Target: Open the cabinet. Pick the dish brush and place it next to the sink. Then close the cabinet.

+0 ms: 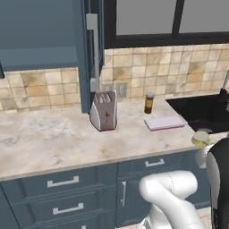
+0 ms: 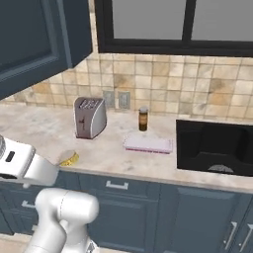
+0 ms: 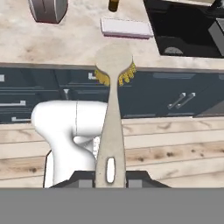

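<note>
My gripper (image 3: 110, 177) is shut on the dish brush (image 3: 112, 127), holding the lower end of its long cream handle. The round head, with yellow bristles underneath, hangs over the counter's front edge, left of the sink (image 3: 188, 30). The brush head also shows at the counter edge as the dish brush (image 1: 201, 139) and the dish brush (image 2: 69, 159). The black sink (image 1: 201, 112) (image 2: 212, 146) is set into the counter on the right. The slate-blue cabinet (image 1: 40, 31) stands open, its door (image 1: 92, 49) edge-on with a silver bar handle. The same cabinet door (image 2: 34, 39) juts out at the upper left.
A silver toaster (image 1: 103, 111) (image 2: 90, 117) stands on the marble counter under the cabinet. A brown bottle (image 1: 149, 103) (image 2: 143, 119) and a flat pale pad (image 1: 164, 122) (image 2: 148, 143) (image 3: 127, 27) lie between toaster and sink. Blue drawer fronts (image 1: 67, 197) run below.
</note>
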### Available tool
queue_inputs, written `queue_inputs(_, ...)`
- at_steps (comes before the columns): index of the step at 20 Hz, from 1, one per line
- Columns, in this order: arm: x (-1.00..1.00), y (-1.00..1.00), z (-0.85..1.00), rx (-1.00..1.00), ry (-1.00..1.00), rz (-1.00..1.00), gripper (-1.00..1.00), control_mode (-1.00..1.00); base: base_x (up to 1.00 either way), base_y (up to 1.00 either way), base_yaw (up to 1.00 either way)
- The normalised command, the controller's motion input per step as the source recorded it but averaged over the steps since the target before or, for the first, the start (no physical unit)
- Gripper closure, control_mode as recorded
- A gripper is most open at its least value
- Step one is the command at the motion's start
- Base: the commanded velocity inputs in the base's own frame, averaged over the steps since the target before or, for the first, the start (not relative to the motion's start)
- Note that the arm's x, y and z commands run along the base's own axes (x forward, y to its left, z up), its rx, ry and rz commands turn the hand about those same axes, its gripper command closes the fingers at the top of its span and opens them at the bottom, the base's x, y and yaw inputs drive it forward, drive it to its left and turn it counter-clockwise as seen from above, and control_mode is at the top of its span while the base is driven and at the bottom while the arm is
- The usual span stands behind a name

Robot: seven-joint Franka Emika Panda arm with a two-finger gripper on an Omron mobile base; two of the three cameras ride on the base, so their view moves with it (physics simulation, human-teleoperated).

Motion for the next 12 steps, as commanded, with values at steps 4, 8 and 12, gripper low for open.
queue_inputs(4,0.00,0.00,0.00,0.00,0.00,0.00,1.00,1.00,0.93,-0.02,0.00)
queue_inputs(8,0.12,-0.16,-0.02,0.03,0.02,0.00,1.00,-1.00,0.52,-0.18,0.00)
queue_inputs(12,0.27,-0.97,-0.18,0.11,0.11,-0.01,1.00,-1.00,0.00,0.00,0.00)
